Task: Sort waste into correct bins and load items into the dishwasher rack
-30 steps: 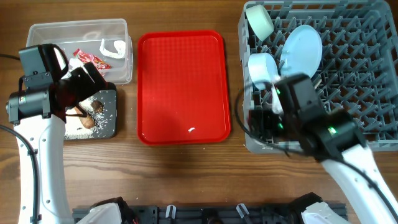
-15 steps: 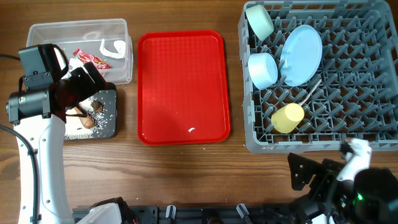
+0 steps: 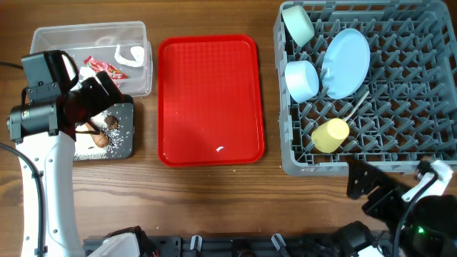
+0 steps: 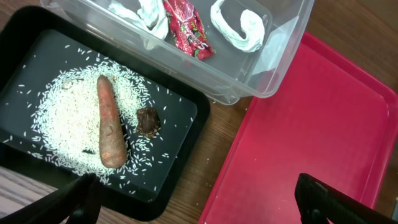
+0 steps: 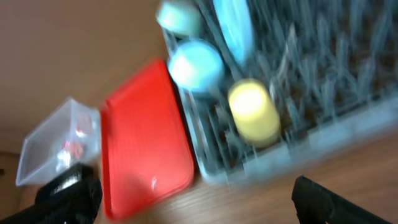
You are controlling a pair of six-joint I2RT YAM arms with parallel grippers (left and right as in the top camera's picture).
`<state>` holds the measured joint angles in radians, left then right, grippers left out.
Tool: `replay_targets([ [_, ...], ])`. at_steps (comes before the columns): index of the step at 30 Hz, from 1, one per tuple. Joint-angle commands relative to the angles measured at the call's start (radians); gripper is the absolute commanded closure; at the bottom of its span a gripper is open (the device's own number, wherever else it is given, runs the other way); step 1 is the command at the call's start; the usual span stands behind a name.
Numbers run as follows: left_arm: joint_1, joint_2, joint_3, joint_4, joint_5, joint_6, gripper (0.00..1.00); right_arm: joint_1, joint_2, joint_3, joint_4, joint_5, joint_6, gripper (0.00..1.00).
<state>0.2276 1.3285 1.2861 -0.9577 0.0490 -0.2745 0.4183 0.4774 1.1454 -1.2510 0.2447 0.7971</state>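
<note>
The clear tub (image 3: 50, 39) holds the red wrapper (image 3: 105, 68) and white paper scraps (image 3: 131, 55); both show in the left wrist view, wrapper (image 4: 186, 28) and paper (image 4: 239, 22). The black tray (image 3: 127, 146) holds rice (image 4: 62, 118), the carrot-like stick (image 4: 110, 124) and the dark lump (image 4: 148, 121). The grey rack (image 3: 400, 86) holds the plate (image 3: 346, 52), whitish-blue bowl (image 3: 302, 80), mint bowl (image 3: 298, 25), yellow cup (image 3: 330, 135) and spoon (image 3: 355, 108). My left gripper (image 3: 107, 91) hangs open and empty above both bins. My right gripper (image 3: 371, 191) is open and empty in front of the rack.
The flat red serving tray (image 3: 211, 100) lies between the bins and the rack, with a small white speck on it. The right wrist view is blurred and shows the cup (image 5: 254, 112), the rack (image 5: 323, 81) and the red tray (image 5: 143, 137).
My right arm has pulled back from over the rack to the table's front right edge, leaving the yellow cup in the rack. The left arm has not moved.
</note>
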Motion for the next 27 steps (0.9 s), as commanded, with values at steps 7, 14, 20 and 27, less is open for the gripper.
replay_targets([
  [7, 0.006, -0.004, 0.010, 0.003, -0.013, 0.005, 0.00, -0.018, -0.011, -0.229, 0.386, 0.094, -0.438, 0.00],
  [14, 0.006, -0.004, 0.010, 0.003, -0.013, 0.005, 0.00, -0.124, -0.022, -0.536, 0.805, -0.041, -0.469, 0.00],
  [20, 0.006, -0.004, 0.010, 0.003, -0.013, 0.005, 0.00, -0.287, -0.144, -0.752, 1.033, -0.312, -0.612, 0.00],
  [27, 0.006, -0.004, 0.010, 0.003, -0.013, 0.005, 0.00, -0.327, -0.305, -0.914, 1.098, -0.289, -0.615, 0.00],
])
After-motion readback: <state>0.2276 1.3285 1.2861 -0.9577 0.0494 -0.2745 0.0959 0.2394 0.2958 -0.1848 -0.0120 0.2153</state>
